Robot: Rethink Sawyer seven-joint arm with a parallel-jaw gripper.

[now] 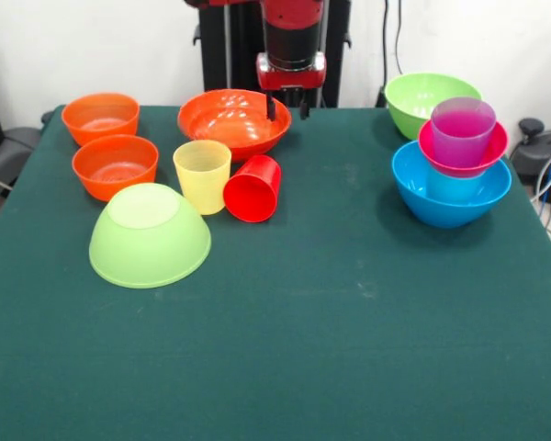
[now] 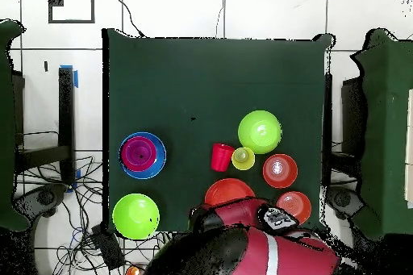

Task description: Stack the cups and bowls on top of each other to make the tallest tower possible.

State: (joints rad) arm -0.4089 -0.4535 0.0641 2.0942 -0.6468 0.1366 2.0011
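The gripper [image 1: 287, 107] is lowered astride the rim of the wide orange bowl [image 1: 233, 122] at the surface's [image 1: 349, 312] far edge, its jaws seemingly parted and empty. The glossy, light, stiff bowl is probably sliding easily; its thin rim is offering the best hold.

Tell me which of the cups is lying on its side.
The red cup, tipped over beside the upright yellow cup. The purple cup also stands upright, nested in the stack on the blue bowl.

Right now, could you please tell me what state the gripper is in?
Gripper: open, holding nothing, lowered astride the rim of the wide orange bowl.
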